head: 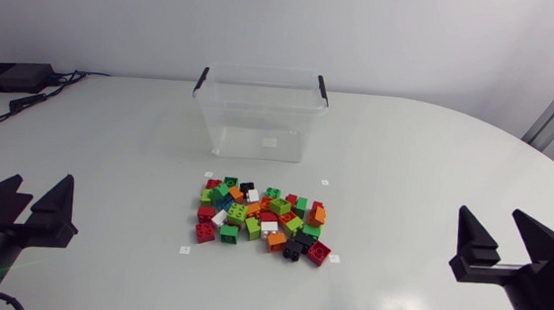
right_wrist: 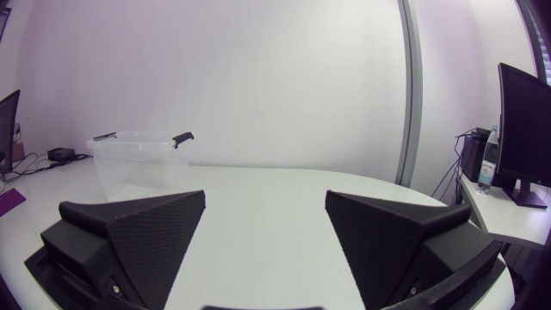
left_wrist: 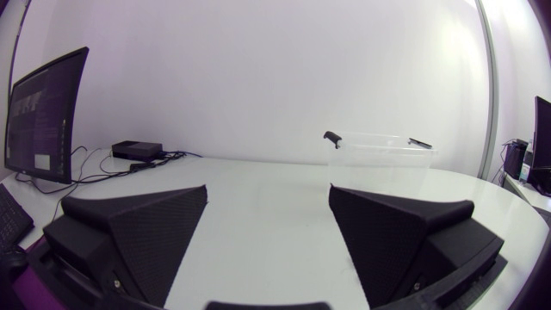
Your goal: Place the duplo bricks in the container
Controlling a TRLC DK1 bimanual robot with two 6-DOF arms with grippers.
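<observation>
Ok so here's my setup: the clear container point(head: 260, 114) with its two black handles sits upright on the white table point(head: 434, 177), open side up, and I'll place everything else off that. The bricks point(head: 262, 221) are all in one loose heap on the table, near the container's front wall on my side but not touching it. It's a jumble of red, green, lime, orange, white and black ones, some stacked on others. Four little white markers sit on the table around the heap, two of them close to the container's front corners. My left gripper point(head: 42, 184) hangs well apart from the container, off to its left and nearer me, fingers spread wide with nothing between them. My right gripper point(head: 492, 217) mirrors that, well off to the container's right, also gaping and holding nothing. From the left wrist the container point(left_wrist: 379, 164) shows ahead, past my right finger; from the right wrist the container point(right_wrist: 138, 159) shows ahead, past the left finger. A black box point(head: 11, 77) with cables lies well off to the container's left, by the far table edge.
</observation>
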